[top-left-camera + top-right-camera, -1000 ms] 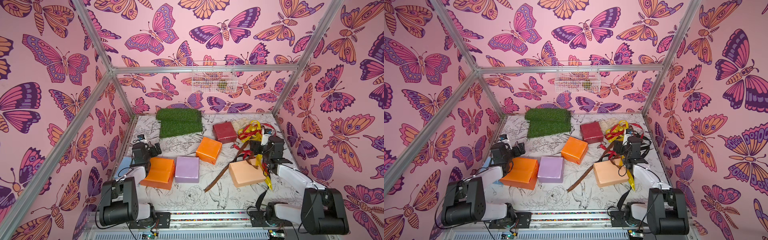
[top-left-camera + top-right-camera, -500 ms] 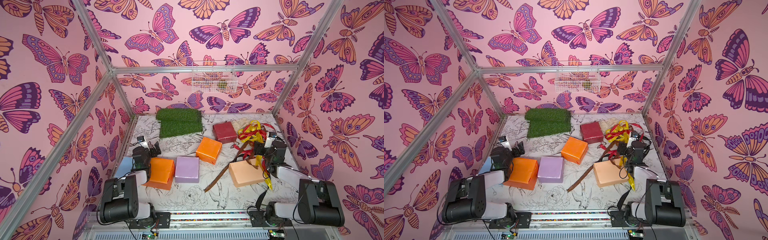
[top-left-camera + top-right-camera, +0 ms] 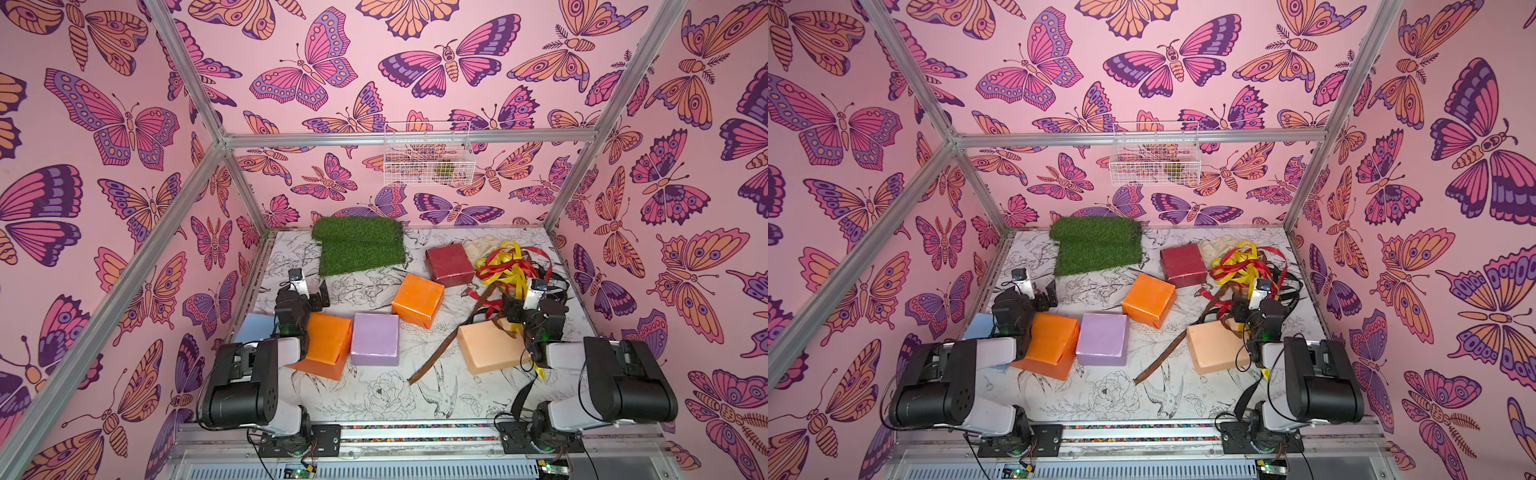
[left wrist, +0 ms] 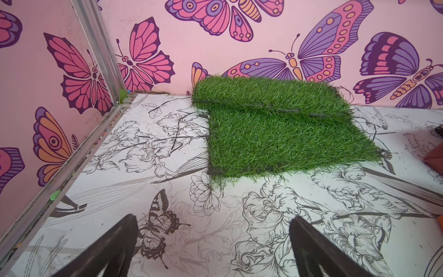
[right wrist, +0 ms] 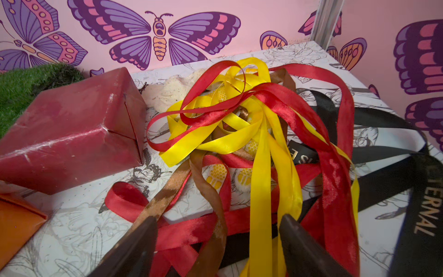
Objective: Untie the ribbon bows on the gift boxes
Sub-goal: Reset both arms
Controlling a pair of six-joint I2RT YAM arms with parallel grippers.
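Those satin ribbons (image 5: 239, 124) look light, floppy and slick, so I'd pinch the yellow strand (image 5: 260, 191) flat across its width; right gripper (image 5: 217, 219) and left gripper (image 4: 213, 217) both gape, empty.

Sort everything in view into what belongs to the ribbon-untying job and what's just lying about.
Job: dark red box, orange box, second orange box, lilac box, peach box, pale blue box, tangled ribbons, brown ribbon.
Lying about: green turf mat, knitted glove, wire basket.
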